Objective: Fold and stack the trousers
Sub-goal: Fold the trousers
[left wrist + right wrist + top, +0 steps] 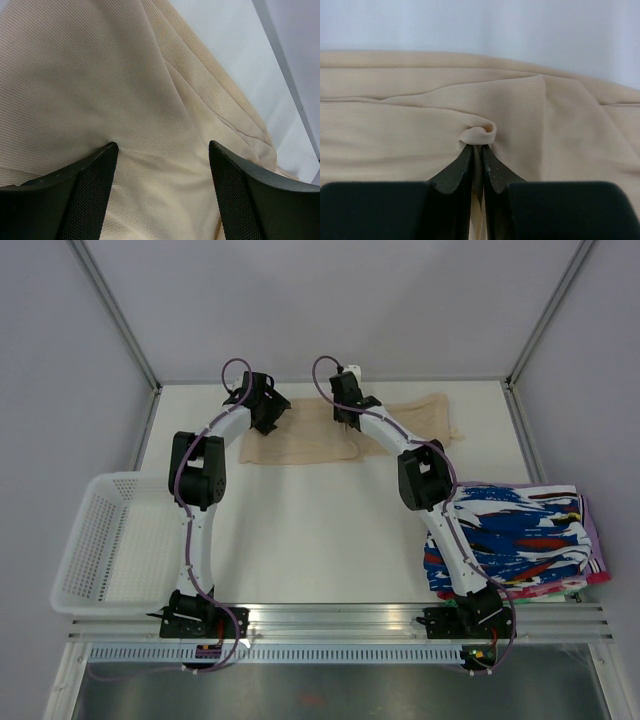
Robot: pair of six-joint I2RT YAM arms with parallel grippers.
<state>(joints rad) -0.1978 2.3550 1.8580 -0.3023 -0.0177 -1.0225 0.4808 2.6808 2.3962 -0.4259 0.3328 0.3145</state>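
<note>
Top external: one trousers (300,445), one basket (110,540); left tool (162,145) spread, right tool (476,147) pinching trousers.

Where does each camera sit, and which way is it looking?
Top external: above and behind the left arm and right arm, both whole, looking down on the table.
Left wrist: on the left wrist, looking down at the trousers past the open left gripper.
Right wrist: on the right wrist, facing the cloth pinched in the right gripper.
Shared: the trousers.

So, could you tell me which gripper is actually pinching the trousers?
The right gripper: its jaws are shut on a fold of the trousers, while those of the left gripper stand open.
</note>
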